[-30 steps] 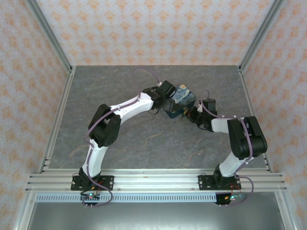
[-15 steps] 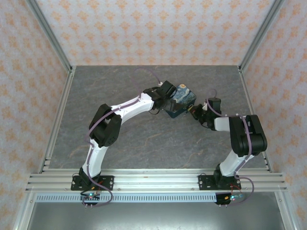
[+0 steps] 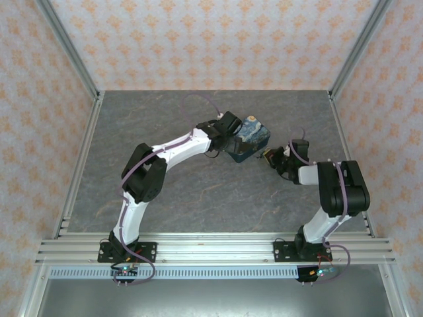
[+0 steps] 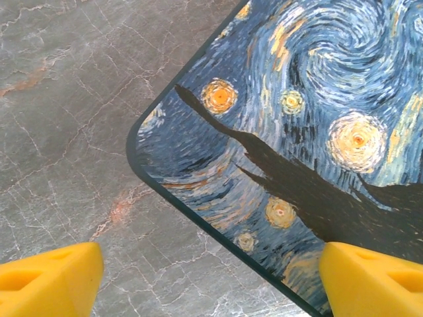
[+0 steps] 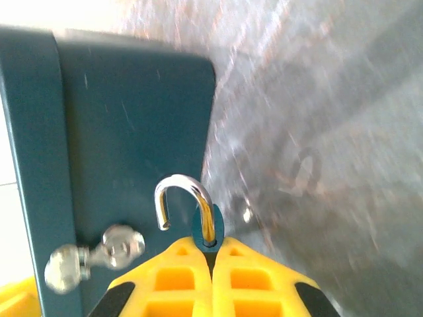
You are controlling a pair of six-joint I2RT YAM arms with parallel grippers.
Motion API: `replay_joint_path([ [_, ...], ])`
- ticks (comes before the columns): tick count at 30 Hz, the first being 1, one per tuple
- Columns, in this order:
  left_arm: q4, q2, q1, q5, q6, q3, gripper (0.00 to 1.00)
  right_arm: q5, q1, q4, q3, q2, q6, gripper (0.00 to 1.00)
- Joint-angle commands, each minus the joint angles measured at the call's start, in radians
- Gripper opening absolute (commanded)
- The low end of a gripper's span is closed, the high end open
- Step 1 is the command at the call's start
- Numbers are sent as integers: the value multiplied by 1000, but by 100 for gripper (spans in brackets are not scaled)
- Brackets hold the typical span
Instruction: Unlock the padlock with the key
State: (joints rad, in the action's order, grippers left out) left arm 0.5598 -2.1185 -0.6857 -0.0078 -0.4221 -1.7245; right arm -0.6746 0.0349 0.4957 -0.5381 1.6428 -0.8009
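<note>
Grey marbled tabletop (image 3: 178,191), walled enclosure. Both arms reach to mid-table and meet at the box (image 3: 251,135).

Box: painted swirl lid in blue and yellow, teal sides. It sits right of centre on the tabletop, lid facing up, one rounded corner toward the left wrist camera.

Left gripper (image 4: 208,264): at the box's left side. Jaws spread wide, released. One yellow pad is over bare tabletop, the other over the lid's edge, with the box corner between them. Contact with the lid cannot be judged.

Right gripper (image 5: 213,254): just right of the box, facing its teal side. Jaws clenched, pads nearly together, grasping the padlock (image 5: 207,232) by its body.

Padlock: shackle (image 5: 206,218) stands up out of the pads, hook-shaped, one end free.

Hasp (image 5: 106,254): metal fitting on the teal side, just left of the shackle and apart from it.
</note>
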Motion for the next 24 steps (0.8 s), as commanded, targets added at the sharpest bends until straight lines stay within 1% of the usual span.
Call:
replay_joint_path([
  [1, 94, 14, -4, 34, -3, 48, 87, -43, 18, 21, 63, -94, -14, 0],
  [6, 88, 83, -3, 54, -24, 66, 89, -20, 63, -21, 180, -214, -17, 0],
  [11, 78, 176, -4, 65, -47, 123, 89, 53, 96, -77, 298, -327, -42, 0],
  [13, 71, 217, -4, 66, -54, 154, 90, 67, 99, -83, 336, -359, -54, 2],
  [15, 65, 265, -4, 71, -61, 180, 90, 79, 100, -112, 359, -394, -57, 11],
  [18, 61, 321, -4, 72, -72, 213, 90, 88, 99, -182, 370, -453, -60, 33],
  [20, 63, 364, -3, 63, -76, 234, 91, 94, 99, -254, 361, -545, -64, 49],
  [23, 80, 430, -3, 36, -77, 255, 93, 120, 99, -391, 326, -676, -66, 64],
  [24, 89, 450, -3, 21, -76, 259, 93, 130, 99, -433, 312, -715, -66, 71],
])
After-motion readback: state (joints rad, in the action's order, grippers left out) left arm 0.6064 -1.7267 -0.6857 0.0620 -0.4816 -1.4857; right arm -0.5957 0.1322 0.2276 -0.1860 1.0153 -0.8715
